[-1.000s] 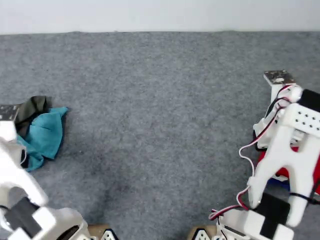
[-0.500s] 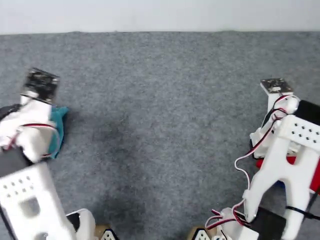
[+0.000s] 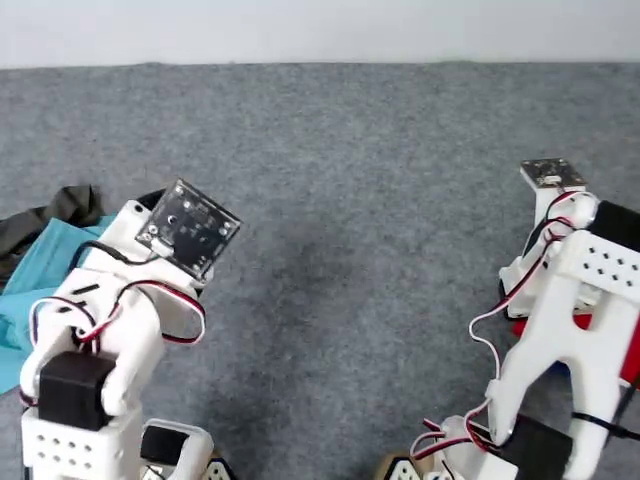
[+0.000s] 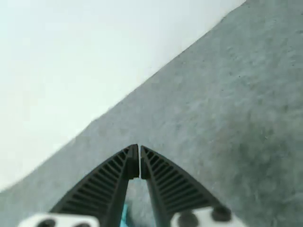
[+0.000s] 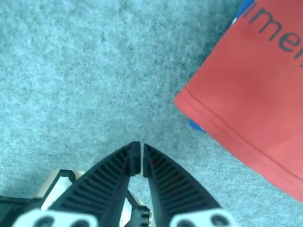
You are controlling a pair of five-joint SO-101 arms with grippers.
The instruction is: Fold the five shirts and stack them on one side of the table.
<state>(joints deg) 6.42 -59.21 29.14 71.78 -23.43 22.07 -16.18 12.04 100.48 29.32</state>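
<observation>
High view | teal shirt (image 3: 35, 275), left edge: likely limp, light; pinch a hem | left fingers (image 4: 113, 184), right fingers (image 5: 109, 179): clenched.

One teal shirt (image 3: 35, 290), one dark shirt (image 3: 55, 208), one red shirt (image 5: 248, 94), one blue shirt (image 5: 244, 6), two arms (image 3: 95, 345) (image 3: 575, 300).

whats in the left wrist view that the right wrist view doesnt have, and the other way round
Left wrist view: the shut left claw, a pale wall behind, a sliver of teal shirt seen through the claw. Right wrist view: the shut right claw, a red shirt lying over blue cloth. Both: the grey table.
</observation>
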